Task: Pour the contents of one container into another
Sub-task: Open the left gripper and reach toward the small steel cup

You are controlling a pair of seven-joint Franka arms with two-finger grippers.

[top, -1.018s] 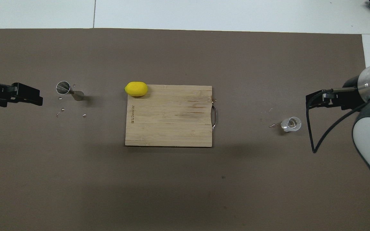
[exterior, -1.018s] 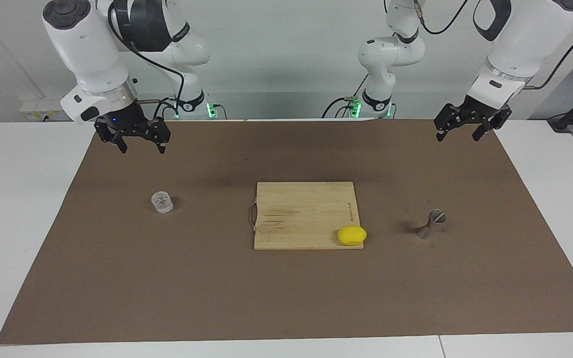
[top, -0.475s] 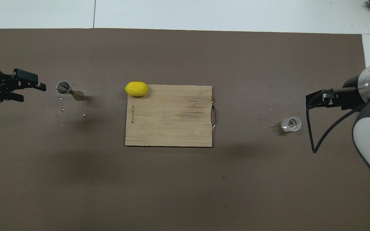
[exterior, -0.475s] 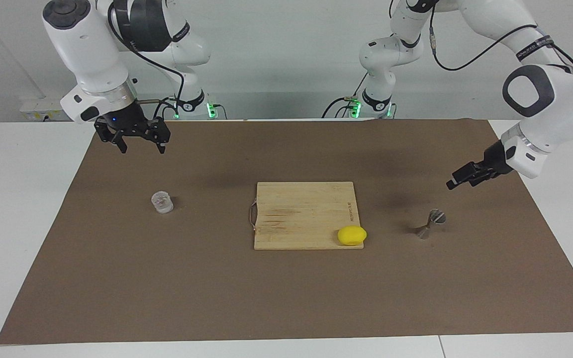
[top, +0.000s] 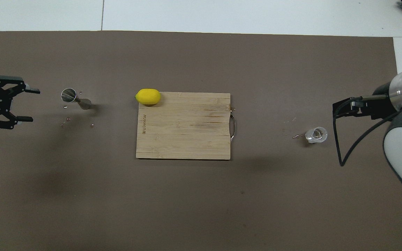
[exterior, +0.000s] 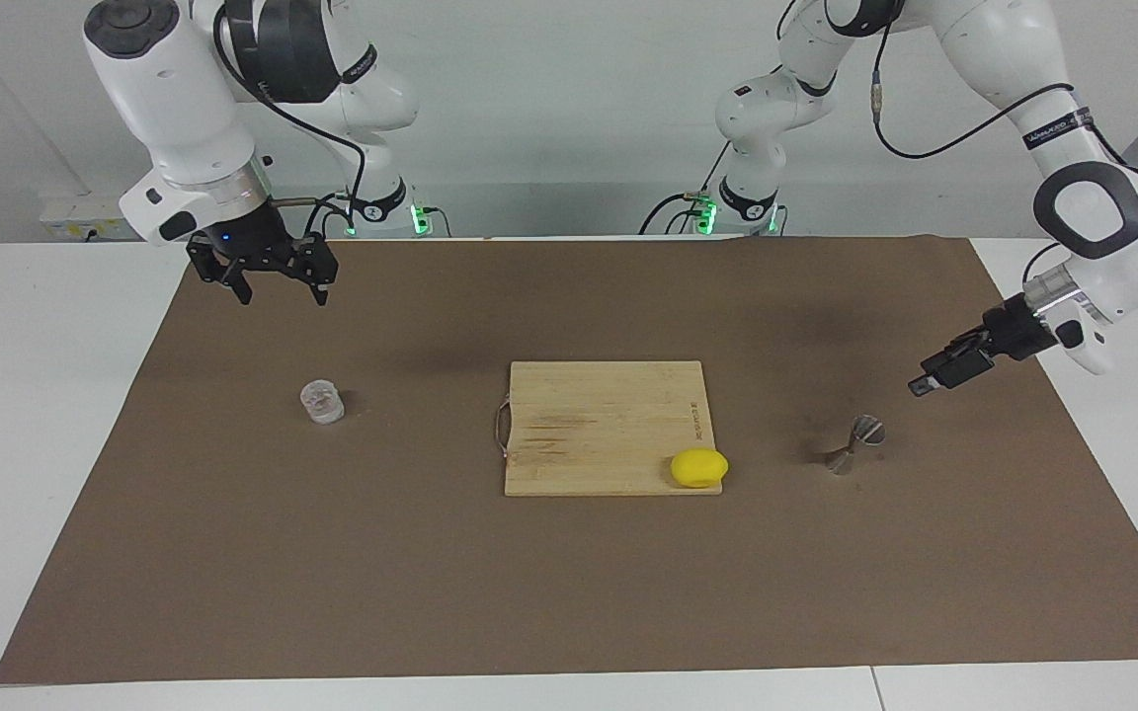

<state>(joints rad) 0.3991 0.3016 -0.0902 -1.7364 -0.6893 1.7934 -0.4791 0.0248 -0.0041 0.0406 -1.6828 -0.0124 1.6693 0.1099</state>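
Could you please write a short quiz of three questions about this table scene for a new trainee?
1. True or false: the lemon rests on a corner of the cutting board.
2. Which claw is open with its fingertips toward the steel jigger: A) right claw B) left claw?
3. Fill in: the glass tumbler stands on the brown mat toward the ____ arm's end of the table.

Key:
1. True.
2. B; it is not touching the jigger.
3. Right; neither claw holds it.
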